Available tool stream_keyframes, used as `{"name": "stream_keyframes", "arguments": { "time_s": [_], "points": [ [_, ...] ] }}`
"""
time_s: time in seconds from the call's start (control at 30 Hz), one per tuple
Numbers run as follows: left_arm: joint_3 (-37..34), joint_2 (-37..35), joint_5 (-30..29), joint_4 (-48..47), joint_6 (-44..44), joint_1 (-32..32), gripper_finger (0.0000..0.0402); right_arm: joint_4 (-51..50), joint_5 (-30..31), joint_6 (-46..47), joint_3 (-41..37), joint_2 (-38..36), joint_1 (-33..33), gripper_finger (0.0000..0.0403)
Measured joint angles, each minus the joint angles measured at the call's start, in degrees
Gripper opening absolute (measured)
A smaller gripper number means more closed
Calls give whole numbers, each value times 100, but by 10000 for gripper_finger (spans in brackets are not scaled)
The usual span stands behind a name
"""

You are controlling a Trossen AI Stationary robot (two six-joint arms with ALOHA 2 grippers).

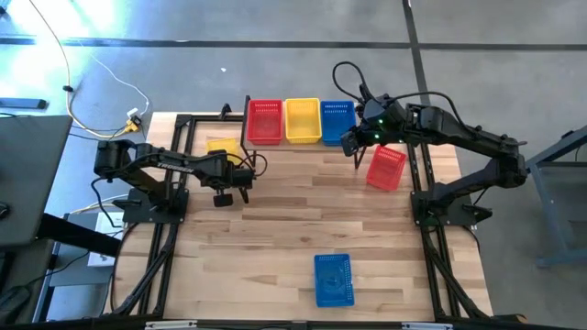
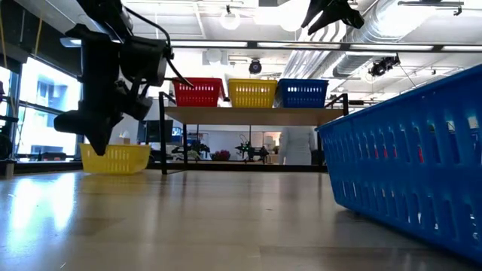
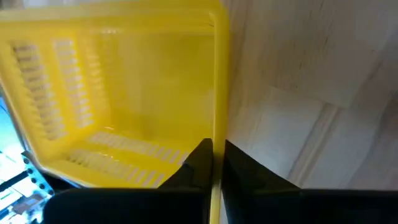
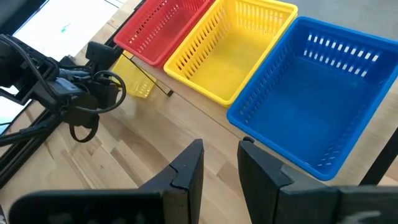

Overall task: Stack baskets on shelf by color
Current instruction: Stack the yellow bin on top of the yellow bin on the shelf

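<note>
A red basket, a yellow basket and a blue basket stand side by side on the shelf at the far edge. My left gripper is shut on another yellow basket left of the shelf, partly hidden under the arm. My right gripper is open and holds nothing. It hovers in front of the shelf's blue basket. A red basket lies tilted on the table to the right. A blue basket rests near the near edge. My left gripper holds the yellow basket by the rim of one side wall, one finger inside the basket and one outside. The fingers come from above, pointing down. In the low view the basket appears to have its bottom on the table.
The near blue basket fills the right of the low view. Bare wooden tabletop spreads between the arms. Black frame rails run along both table sides. Cables lie on the floor beyond the far left corner.
</note>
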Motion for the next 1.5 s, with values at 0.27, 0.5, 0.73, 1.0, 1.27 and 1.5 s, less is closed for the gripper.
{"name": "stream_keyframes", "arguments": {
  "time_s": [0.27, 0.5, 0.73, 1.0, 1.27, 1.5],
  "points": [
    [0, -200, 299, -147, -92, -49, 5, 0, 21, 180, 0, 0, 0, 83],
    [2, -924, 333, -606, -550, -382, 3, -65, 76, 264, 2, 0, 0, 83],
    [528, -1684, 315, -1336, -838, -757, 2, -86, 149, 590, 2, 0, 0, 83],
    [1545, -2265, 161, -2358, -1051, -993, 2, -155, 260, 943, 3, 2, 195, 83],
    [2802, -2364, 97, -2774, -718, -1394, 2, -155, 315, 1703, 4, 15, 549, 83],
    [3733, -2031, -107, -2680, -376, -1907, 1, -153, 804, 2443, 3, 16, 1059, 83]
  ]
}}
